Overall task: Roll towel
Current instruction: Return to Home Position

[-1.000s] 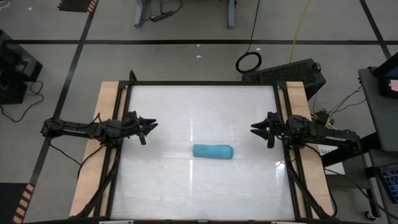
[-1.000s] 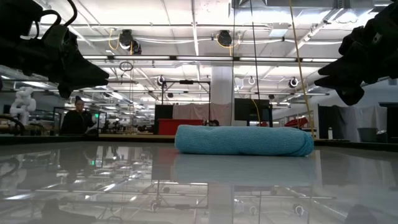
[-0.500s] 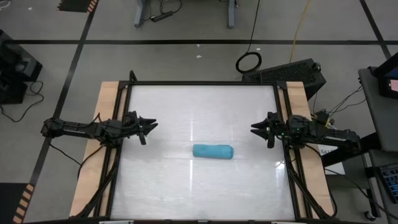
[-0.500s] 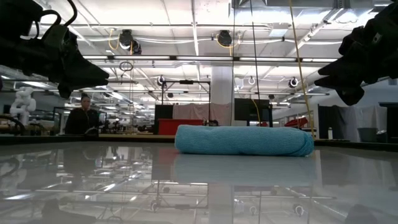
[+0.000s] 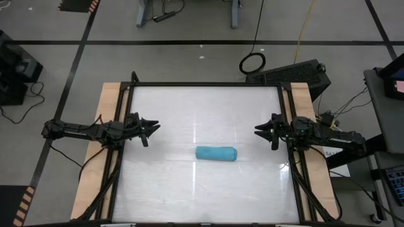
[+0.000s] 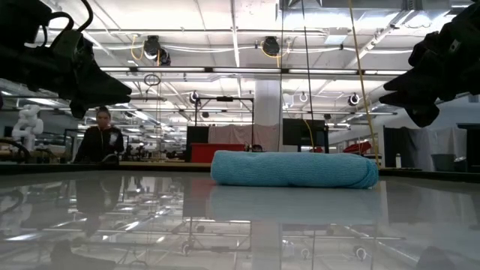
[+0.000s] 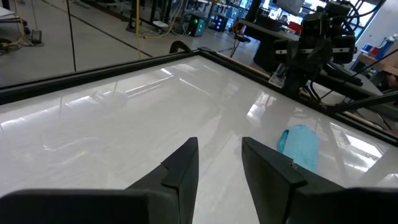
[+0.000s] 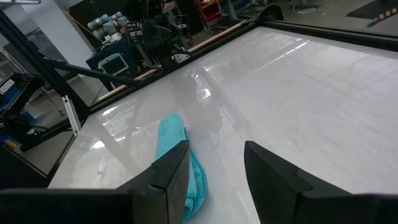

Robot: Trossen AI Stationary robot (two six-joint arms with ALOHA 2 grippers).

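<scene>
Since the towel (image 5: pixel 216 153) lies as 1 compact roll near the middle of the white table (image 5: pixel 202 101), with its long axis running from left to right, the main work looks finished to me, and only small dangers remain. The 2 arms reach in from the 2 sides of the table. The left tool (image 5: pixel 151 128) hangs over the left part with its 2 fingers parted and nothing between them. The right tool (image 5: pixel 260 130) hangs over the right part in the same way, parted and empty. Each one is well apart from the towel and raised above the surface, as the low view shows.

What could go wrong, I think, is first that the roll opens by itself. The cloth is soft, nothing presses on it, and I cannot tell where its free edge lies. If this edge is on top and not under the roll, the outer layer may come loose. Second, the table is very smooth and glossy, so a small touch or shake could make the roll slide or turn. Third, an arm that swings low across the middle could brush the towel, although the present gap makes this unlikely. A person (image 6: pixel 101 139) is in the room beyond the table and seems to be no risk.
</scene>
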